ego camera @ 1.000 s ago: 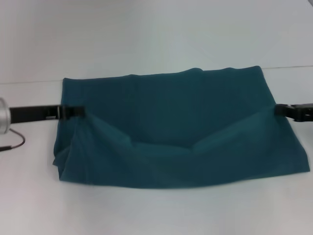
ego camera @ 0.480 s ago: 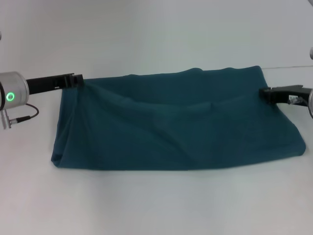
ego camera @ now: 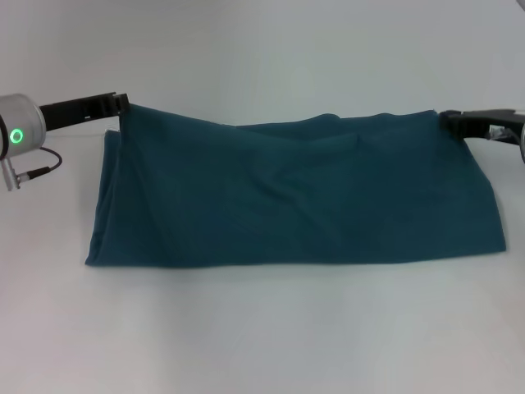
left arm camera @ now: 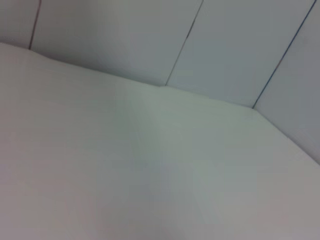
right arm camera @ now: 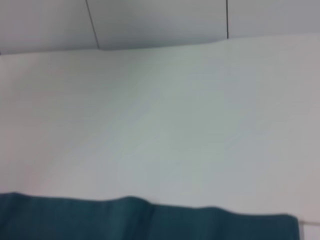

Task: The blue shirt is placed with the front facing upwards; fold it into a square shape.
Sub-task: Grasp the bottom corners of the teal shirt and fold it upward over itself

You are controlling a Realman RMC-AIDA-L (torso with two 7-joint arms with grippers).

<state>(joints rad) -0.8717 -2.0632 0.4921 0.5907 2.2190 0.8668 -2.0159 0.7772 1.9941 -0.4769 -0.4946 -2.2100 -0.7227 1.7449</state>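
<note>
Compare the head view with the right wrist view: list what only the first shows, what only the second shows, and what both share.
Only the head view shows the left gripper at the far left corner of the blue shirt, the right gripper at its far right corner, and the shirt's whole folded spread with its near edge. Only the right wrist view shows dark seams in the wall panels beyond the table. Both show the shirt's far edge and the white table.
</note>
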